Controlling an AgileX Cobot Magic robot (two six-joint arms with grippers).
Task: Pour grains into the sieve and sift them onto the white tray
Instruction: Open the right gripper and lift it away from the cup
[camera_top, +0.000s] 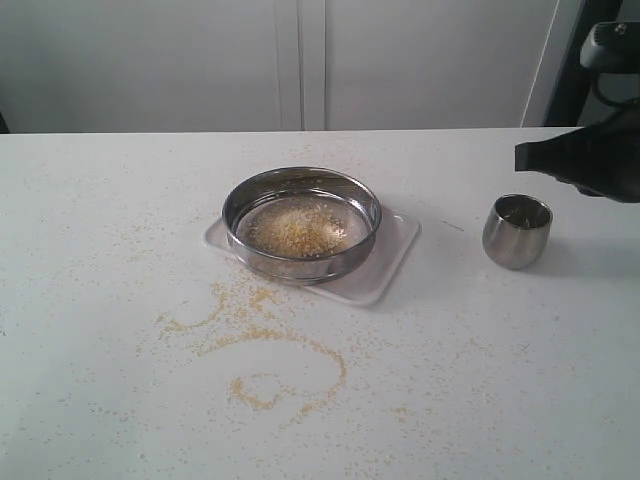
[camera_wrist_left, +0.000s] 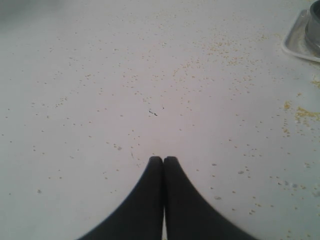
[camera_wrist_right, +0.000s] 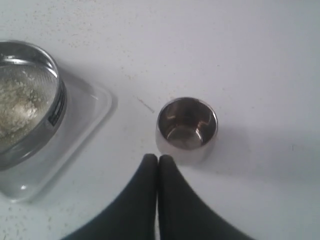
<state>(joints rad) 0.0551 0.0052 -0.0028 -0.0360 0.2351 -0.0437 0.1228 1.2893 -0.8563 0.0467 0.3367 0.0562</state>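
The left gripper (camera_wrist_left: 163, 159), jaws pressed together and empty, hovers over bare table (camera_top: 90, 400) with the tray (camera_wrist_left: 296, 42) corner far ahead. On that tray (camera_top: 385, 275) sits the sieve (camera_top: 301, 222) holding grains (camera_top: 300, 228). The right gripper (camera_wrist_right: 158, 158), likewise closed and empty, is nearer, the cup (camera_wrist_right: 187, 127) just beyond its tips.

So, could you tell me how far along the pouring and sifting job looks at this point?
Pouring looks done: the steel cup stands upright and empty on the table, and grains lie in the sieve, which sits on the white tray. Nothing is in hand: the left gripper and right gripper are shut and empty. Those grains remain to be sifted; spilled meal streaks the table.
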